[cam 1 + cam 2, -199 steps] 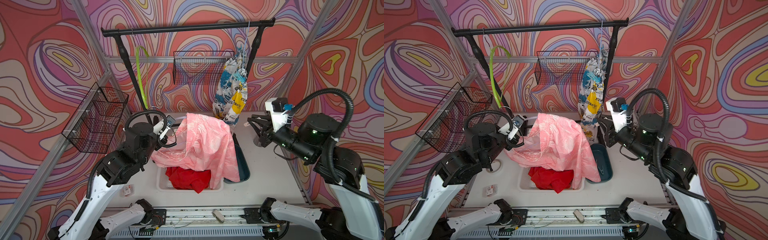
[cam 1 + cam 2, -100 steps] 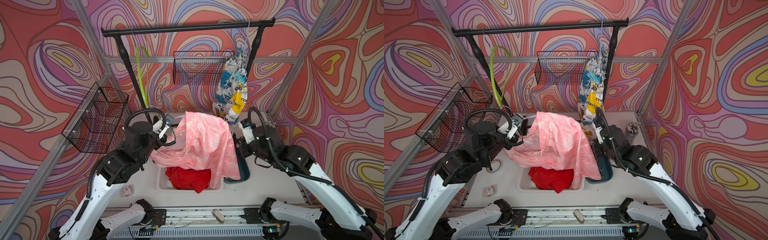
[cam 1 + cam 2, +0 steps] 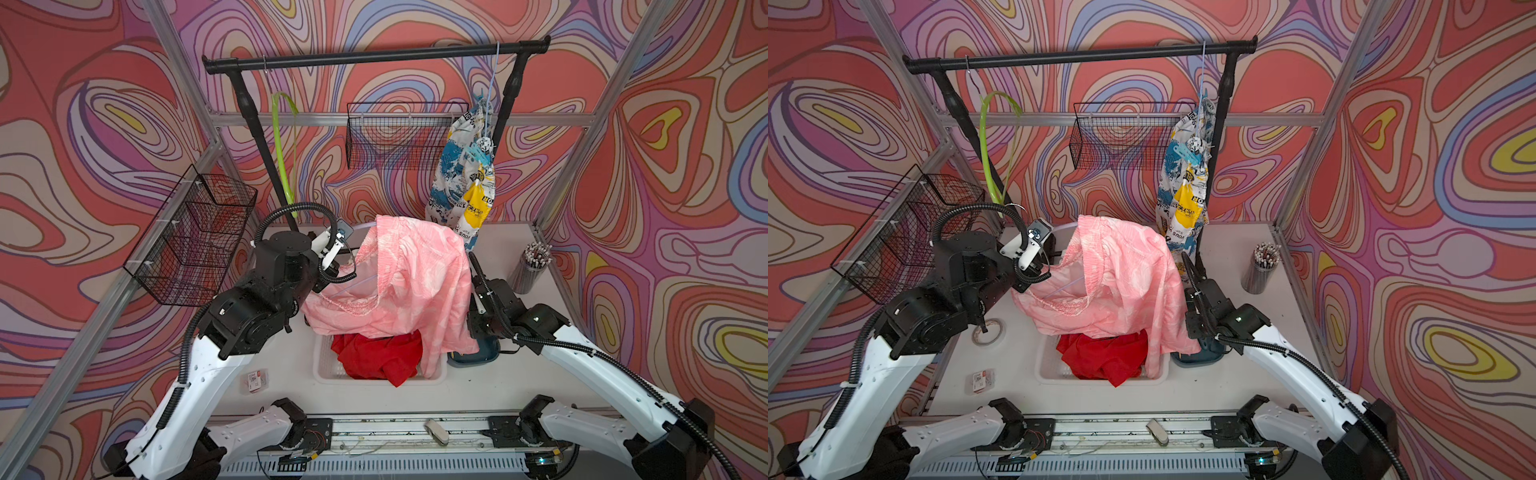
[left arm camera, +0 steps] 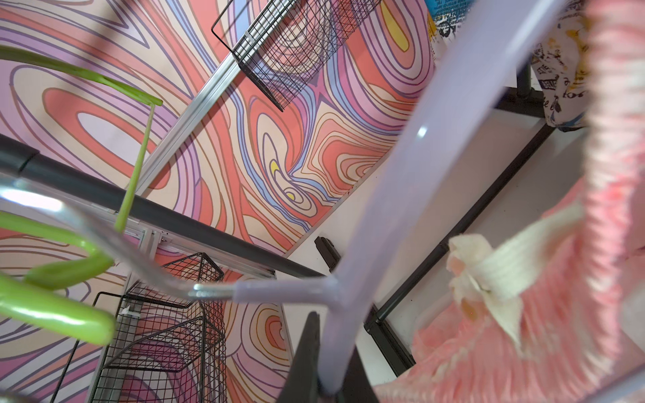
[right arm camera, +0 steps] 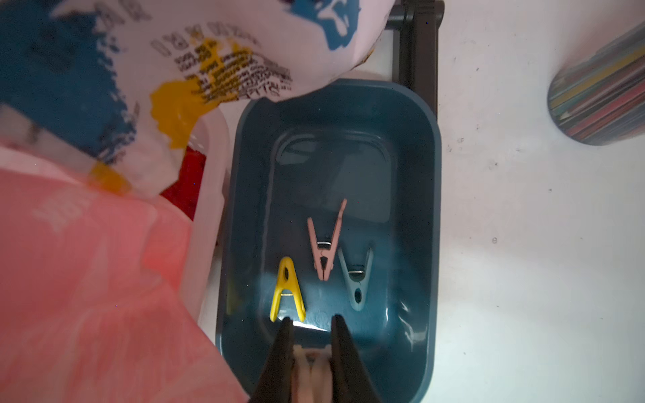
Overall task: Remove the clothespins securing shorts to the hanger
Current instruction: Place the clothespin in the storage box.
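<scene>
Under my right fingers (image 5: 283, 349) the blue tub (image 5: 415, 195) lies open, its floor clear but for three clothespins (image 5: 325, 244) lying close together just ahead of my tips, and bare table (image 5: 516, 216) runs between the tub and the pencil cup (image 5: 600, 87). The pink shorts (image 5: 87, 279) drape over the tub's opposite rim and the printed shorts (image 5: 104, 69) hang over its far corner, closing that side.

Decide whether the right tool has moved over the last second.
Yes. The right tool has come down from near the hanging shorts to just above the blue tray.
</scene>
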You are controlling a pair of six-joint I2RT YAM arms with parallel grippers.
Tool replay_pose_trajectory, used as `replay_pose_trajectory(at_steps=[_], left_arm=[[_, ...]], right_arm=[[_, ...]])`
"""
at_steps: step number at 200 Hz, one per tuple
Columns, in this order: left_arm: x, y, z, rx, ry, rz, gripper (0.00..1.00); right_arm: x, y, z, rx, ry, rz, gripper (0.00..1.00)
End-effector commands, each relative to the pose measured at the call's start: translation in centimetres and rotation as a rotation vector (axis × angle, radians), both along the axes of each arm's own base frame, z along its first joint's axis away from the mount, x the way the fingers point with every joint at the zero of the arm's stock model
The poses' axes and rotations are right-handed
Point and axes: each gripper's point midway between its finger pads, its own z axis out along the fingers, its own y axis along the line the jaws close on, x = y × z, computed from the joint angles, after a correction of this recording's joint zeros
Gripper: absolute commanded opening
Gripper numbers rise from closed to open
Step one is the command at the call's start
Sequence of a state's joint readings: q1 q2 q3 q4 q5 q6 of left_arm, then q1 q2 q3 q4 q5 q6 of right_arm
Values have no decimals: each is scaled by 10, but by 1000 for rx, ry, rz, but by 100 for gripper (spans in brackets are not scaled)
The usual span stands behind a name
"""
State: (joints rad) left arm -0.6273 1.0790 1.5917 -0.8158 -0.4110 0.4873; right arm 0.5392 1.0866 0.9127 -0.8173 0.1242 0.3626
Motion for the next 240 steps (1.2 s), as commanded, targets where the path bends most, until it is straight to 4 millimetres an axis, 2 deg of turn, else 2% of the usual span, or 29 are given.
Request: replay_pose_trajectory(at_steps=[1, 18, 23, 47, 64, 89, 107, 144, 168, 186, 201, 212, 229, 240], left_arm=[[1, -3, 16, -89, -36, 0, 0], [3, -6, 11, -87, -22, -6, 0], [3, -7, 10, -83, -17, -8, 0], [2, -5, 10, -74, -11, -7, 0], [-2, -3, 13, -80, -18, -10, 0], [-7, -2, 14, -90, -18, -19, 0], [-7, -3, 9, -84, -5, -21, 0], [2, 1, 2, -46, 15, 26, 0], [3, 4, 6, -42, 2, 42, 0], [3, 9, 8, -24, -11, 64, 0], [5, 13, 7, -2, -2, 93, 0], [8, 15, 5, 14, 8, 111, 0], [11, 14, 0, 28, 15, 115, 0], [12, 13, -1, 28, 14, 112, 0]], right_arm=[[14, 3, -12, 73, 8, -57, 6], [20, 7, -20, 81, 21, -63, 39], [22, 7, -20, 85, 23, -68, 44], [27, 11, -4, 106, 3, -66, 52], [26, 5, 18, 100, -20, -92, 57], [22, -6, 52, 83, -67, -115, 58], [21, -11, 97, 113, -161, -126, 60], [20, -1, 226, 227, -404, -14, 65], [20, 4, 289, 282, -473, 10, 66], [13, 12, 326, 396, -514, 17, 69], [12, 21, 339, 502, -501, 10, 71], [13, 31, 335, 550, -457, 9, 71], [13, 42, 326, 531, -428, -25, 71], [7, 56, 327, 512, -441, -19, 71]])
